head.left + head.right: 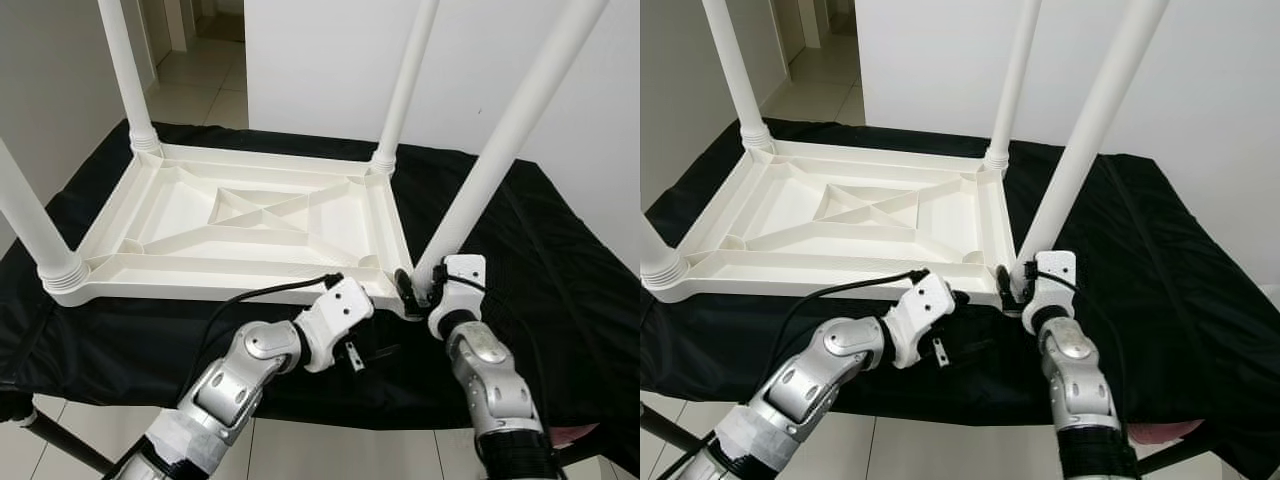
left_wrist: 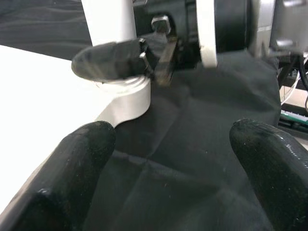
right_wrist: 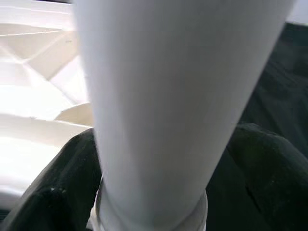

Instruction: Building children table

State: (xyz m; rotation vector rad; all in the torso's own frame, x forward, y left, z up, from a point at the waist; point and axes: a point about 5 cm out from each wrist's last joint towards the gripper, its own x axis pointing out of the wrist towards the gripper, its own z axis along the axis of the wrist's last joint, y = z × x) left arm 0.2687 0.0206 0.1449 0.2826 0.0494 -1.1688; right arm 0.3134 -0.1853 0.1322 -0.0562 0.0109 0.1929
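Tabletop [image 1: 250, 215] lies upside down on the black cloth [image 1: 540, 260], ribbed underside facing up, so the corner sockets are open to take legs from above; three legs already stand upright in their corners; the fourth leg [image 1: 500, 150] sits at the near right corner and leans outward, so I judge it not fully seated.

My right gripper [image 1: 418, 290] is at the very base of that leg; in the right wrist view a black finger [image 3: 57, 192] shows on each side of the white tube, close against it; I read this as pinching the leg just above its collar; holding low gives the most control over how the end meets the socket.

My left gripper [image 1: 352, 352] hovers just in front of the same corner, over the cloth; in the left wrist view its two fingers [image 2: 72, 168] are spread wide with nothing between them; it looks straight at the corner socket [image 2: 127, 94], likely placed there to steady the tabletop or to assist at the joint.

Appearance: tabletop is white moulded plastic, rectangular, with a raised rim and diagonal cross-ribs; legs are plain white tubes, slightly tapered, with ribbed collars at the base; cloth is dark, creased, draped over a support standing on a tiled floor [image 1: 200, 90].
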